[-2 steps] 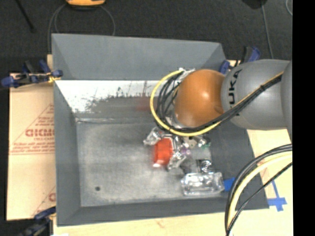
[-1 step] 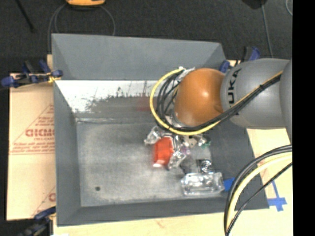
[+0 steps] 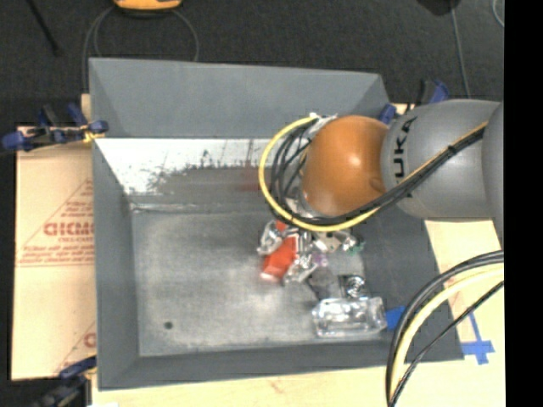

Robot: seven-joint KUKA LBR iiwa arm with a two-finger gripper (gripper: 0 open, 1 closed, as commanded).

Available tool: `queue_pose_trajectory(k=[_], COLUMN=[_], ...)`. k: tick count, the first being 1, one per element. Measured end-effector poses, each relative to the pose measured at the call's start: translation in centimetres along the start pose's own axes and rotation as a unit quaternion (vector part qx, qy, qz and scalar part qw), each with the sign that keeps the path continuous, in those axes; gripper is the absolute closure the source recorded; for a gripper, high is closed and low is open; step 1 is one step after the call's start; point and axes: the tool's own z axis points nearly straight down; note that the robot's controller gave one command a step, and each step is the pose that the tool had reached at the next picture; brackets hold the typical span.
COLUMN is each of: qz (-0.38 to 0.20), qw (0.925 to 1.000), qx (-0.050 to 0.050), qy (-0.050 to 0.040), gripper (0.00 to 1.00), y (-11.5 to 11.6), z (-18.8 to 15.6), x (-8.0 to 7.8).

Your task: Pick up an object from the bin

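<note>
You see the grey metal bin (image 3: 187, 270) from above, and the grey arm (image 3: 441, 159) comes into it from the right side. At the wrist there is a round orange cover (image 3: 339, 164) with a loop of yellow cable (image 3: 266, 185) around it. Below this cover the gripper (image 3: 288, 253) is low over the bin floor, a little right of the middle. You cannot tell whether it is spread or pressed together, because its silver parts mix with the things under it. A small red-orange piece (image 3: 274, 265) of plastic, blocky in shape, lies directly at the lower left side of the gripper and touches it; the view does not show clearly if it is pinched. Toward the lower edge of the view lies a small dark thing with a shiny top (image 3: 353, 287). Just below it a clear plastic container (image 3: 346, 316) lies on its side, close to the lower right corner of the bin. On the left half of the floor you see scratches and one dark spot (image 3: 168, 325).
</note>
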Motion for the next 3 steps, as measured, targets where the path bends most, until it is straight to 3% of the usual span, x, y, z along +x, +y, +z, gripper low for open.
queue_pose_trajectory(k=[3], qz=[0.01], qw=[0.9999], qx=[0.0], qy=[-0.0002], gripper=[1.0], y=[-0.4], z=[-3.7], x=[-0.3])
